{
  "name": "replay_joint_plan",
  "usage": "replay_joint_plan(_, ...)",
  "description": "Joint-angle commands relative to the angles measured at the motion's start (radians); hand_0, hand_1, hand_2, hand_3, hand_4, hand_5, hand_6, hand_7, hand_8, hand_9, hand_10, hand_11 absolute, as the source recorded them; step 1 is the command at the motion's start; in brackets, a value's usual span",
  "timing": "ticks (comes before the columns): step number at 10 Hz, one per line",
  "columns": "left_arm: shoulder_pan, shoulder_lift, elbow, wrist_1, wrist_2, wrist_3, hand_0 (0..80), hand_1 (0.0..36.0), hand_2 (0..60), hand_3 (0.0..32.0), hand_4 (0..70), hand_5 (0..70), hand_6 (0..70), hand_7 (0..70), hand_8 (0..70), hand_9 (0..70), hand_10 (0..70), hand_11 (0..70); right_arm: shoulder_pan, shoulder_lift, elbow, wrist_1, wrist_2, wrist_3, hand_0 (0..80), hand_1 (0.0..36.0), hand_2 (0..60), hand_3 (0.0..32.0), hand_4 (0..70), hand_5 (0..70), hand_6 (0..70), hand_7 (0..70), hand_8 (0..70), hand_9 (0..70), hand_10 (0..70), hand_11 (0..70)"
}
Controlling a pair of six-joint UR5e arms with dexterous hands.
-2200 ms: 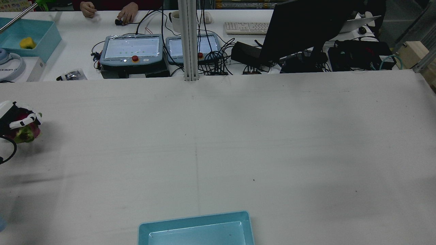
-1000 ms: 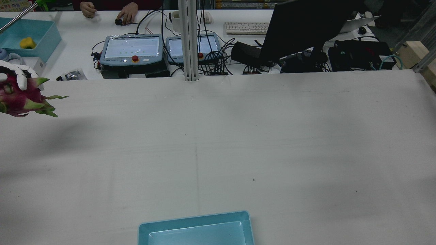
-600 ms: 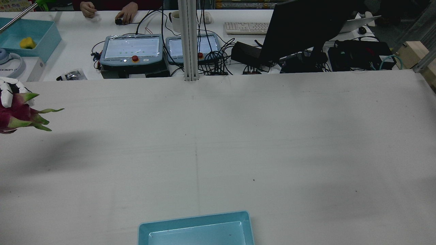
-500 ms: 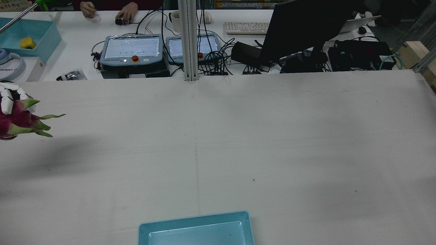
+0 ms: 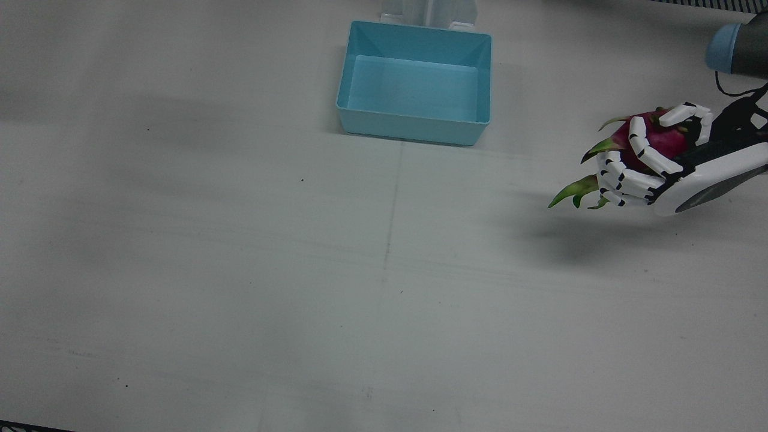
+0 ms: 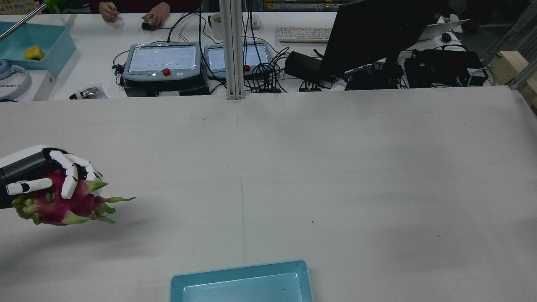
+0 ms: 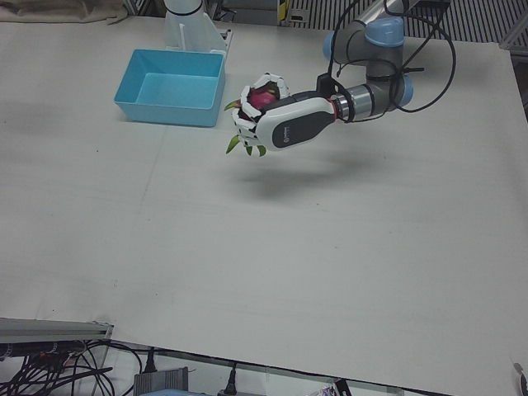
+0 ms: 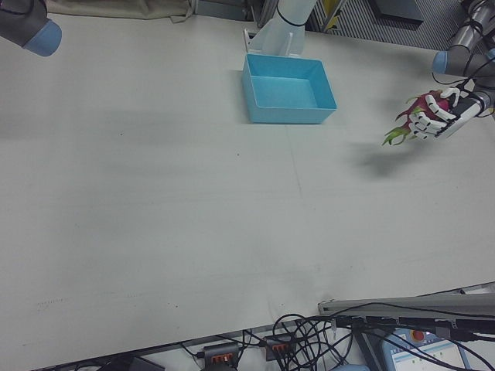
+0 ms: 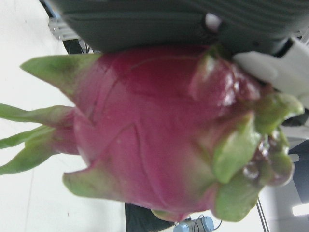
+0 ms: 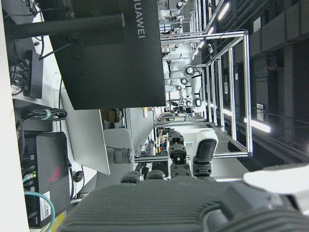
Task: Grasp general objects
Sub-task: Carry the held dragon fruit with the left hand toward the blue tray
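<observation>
Over the white table (image 5: 240, 270), the left hand (image 5: 660, 165) clasps the dragon fruit (image 5: 657, 141), leaf tips pointing toward the blue bin (image 5: 414, 129).

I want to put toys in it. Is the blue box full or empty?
Empty. The light-blue plastic box shows only its bare floor in the front view.

A black Huawei monitor (image 10: 111, 53) above a grey laptop (image 10: 89, 142).
</observation>
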Motion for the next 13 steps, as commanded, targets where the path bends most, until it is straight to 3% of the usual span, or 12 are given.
replay_joint_plan(1,0.170,-0.008,-0.082,0.015,-0.006,-0.001,45.9,5.9,60.0,0.0,70.0,70.0,70.0,70.0,70.0,70.0,70.0,70.0,0.000,0.000,0.000,0.000,0.000,0.000,0.0,0.0,0.0,0.0,0.0,0.0,0.0,0.0,0.0,0.0,0.0,0.0)
replay_joint_plan(3,0.225,-0.008,-0.114,0.015,-0.015,-0.001,46.1,5.9,60.0,0.0,70.0,70.0,70.0,70.0,70.0,70.0,70.0,70.0,0.000,0.000,0.002,0.000,0.000,0.000,0.0,0.0,0.0,0.0,0.0,0.0,0.0,0.0,0.0,0.0,0.0,0.0)
replay_joint_plan(6,0.297,-0.067,-0.214,0.123,-0.051,-0.001,46.7,6.6,60.0,0.0,70.0,70.0,70.0,70.0,70.0,70.0,70.0,70.0,0.000,0.000,0.000,0.000,0.000,0.000,0.0,0.0,0.0,0.0,0.0,0.0,0.0,0.0,0.0,0.0,0.0,0.0)
replay_joint_plan(9,0.430,-0.081,-0.216,0.130,-0.124,0.019,47.3,7.5,60.0,0.0,70.0,70.0,70.0,70.0,70.0,70.0,70.0,70.0,0.000,0.000,0.000,0.000,0.000,0.000,0.0,0.0,0.0,0.0,0.0,0.0,0.0,0.0,0.0,0.0,0.0,0.0)
replay_joint_plan(13,0.483,-0.193,-0.216,0.221,-0.147,0.034,47.8,7.8,60.0,0.0,70.0,70.0,70.0,70.0,70.0,70.0,70.0,70.0,0.000,0.000,0.000,0.000,0.002,0.000,0.0,0.0,0.0,0.0,0.0,0.0,0.0,0.0,0.0,0.0,0.0,0.0)
